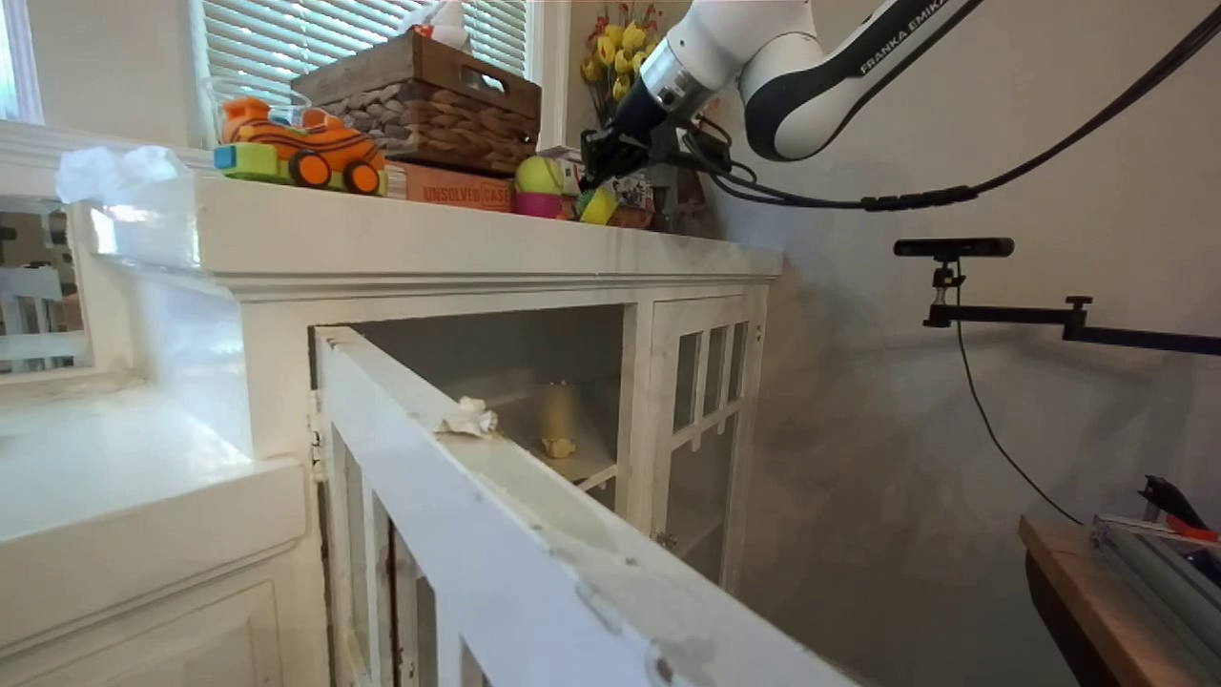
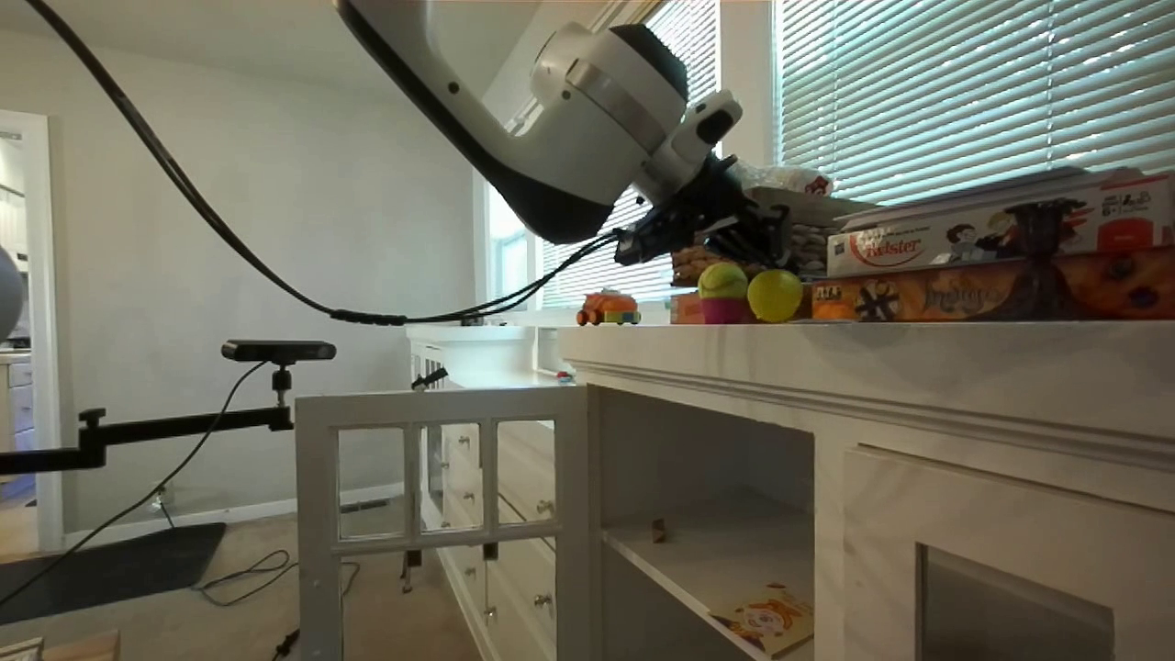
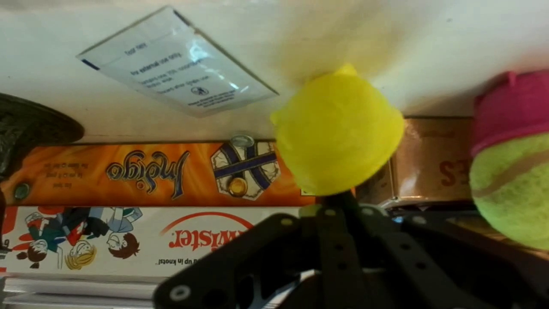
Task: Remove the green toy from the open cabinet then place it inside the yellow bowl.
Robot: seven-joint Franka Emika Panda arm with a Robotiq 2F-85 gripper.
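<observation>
The yellow bowl (image 3: 339, 133) is tilted at my fingertips, just above the white cabinet (image 1: 496, 250) top; it also shows in both exterior views (image 1: 599, 206) (image 2: 775, 296). My gripper (image 3: 332, 204) has its fingers close together and looks shut on the bowl's edge; the exact contact is hidden behind the bowl. The cabinet (image 2: 698, 353) stands open. A pale upright thing (image 1: 559, 415) shows inside, and a small brown block (image 2: 658, 531) and a printed card (image 2: 769, 620) lie on its shelf. A yellow-green ball (image 3: 514, 201) sits in a magenta cup (image 3: 512, 109); I cannot tell whether it is the green toy.
The open cabinet door (image 1: 458, 420) juts outward. On the top stand a wicker basket (image 1: 448, 119), an orange toy car (image 1: 305, 153), stacked game boxes (image 2: 890, 248) and a dark stand (image 2: 1042, 262). A white packet (image 3: 176, 73) lies beside the bowl.
</observation>
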